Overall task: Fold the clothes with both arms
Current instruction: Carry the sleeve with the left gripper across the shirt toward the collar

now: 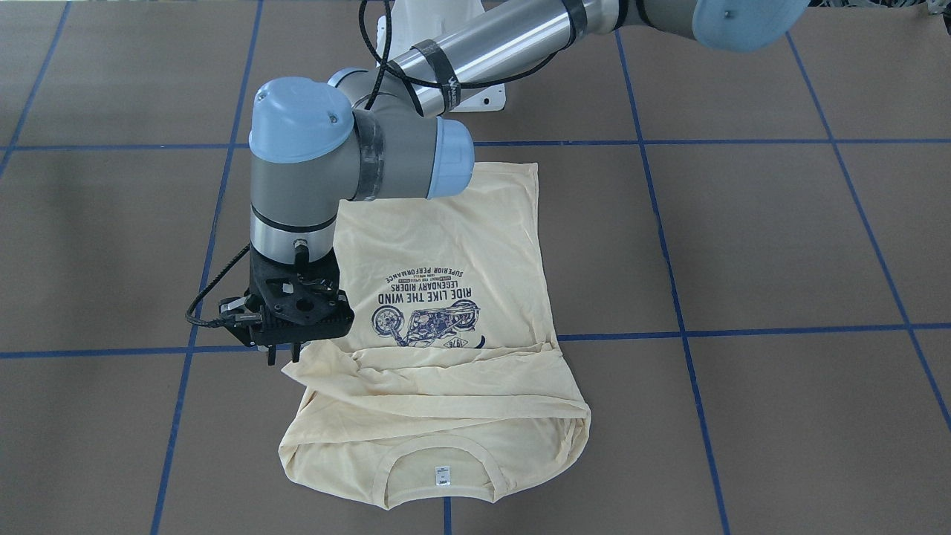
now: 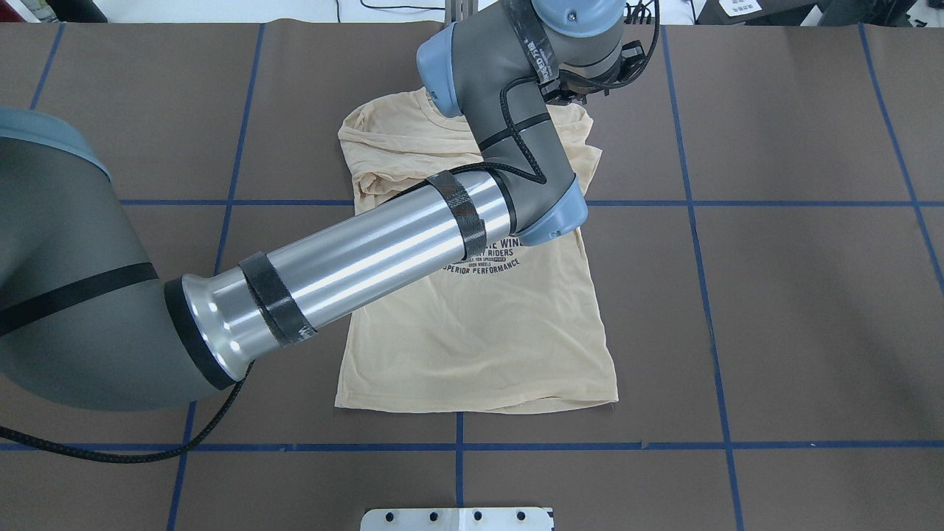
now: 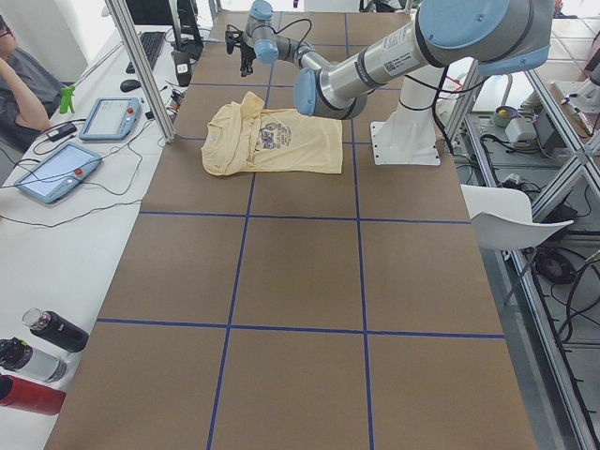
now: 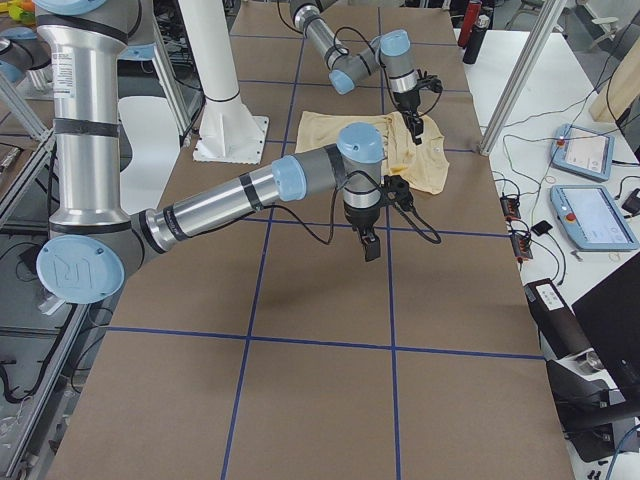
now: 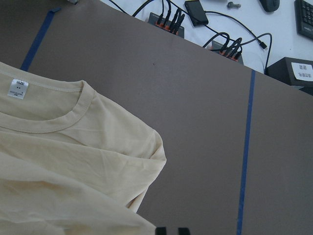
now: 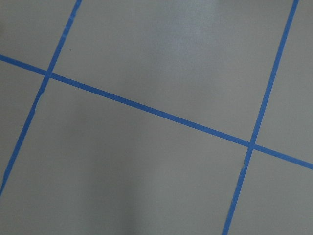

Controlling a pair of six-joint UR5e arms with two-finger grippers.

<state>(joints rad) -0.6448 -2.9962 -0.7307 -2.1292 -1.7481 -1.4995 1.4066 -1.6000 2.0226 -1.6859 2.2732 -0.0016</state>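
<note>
The clothes are one cream shirt (image 1: 453,253) lying flat, print up, with its sleeves and collar end folded in; the neck label (image 1: 442,475) faces up. My left arm (image 2: 383,251) reaches across it. The left gripper (image 1: 284,358) hangs well above the corner of the folded-in sleeve (image 1: 297,371), on the robot's right side of the shirt. Its fingertips (image 5: 160,230) stand a narrow gap apart with bare table between them and the cloth edge beside one tip. My right gripper (image 4: 371,246) hovers over bare table away from the shirt, and I cannot tell whether it is open or shut.
Blue tape lines (image 1: 669,245) grid the brown table. Tablets (image 3: 58,169) and cables lie on a white side bench (image 3: 56,281) beyond the far edge, with bottles (image 3: 37,361) at its end. A person (image 3: 19,84) sits there. Aluminium frame posts (image 3: 141,66) stand near the collar end.
</note>
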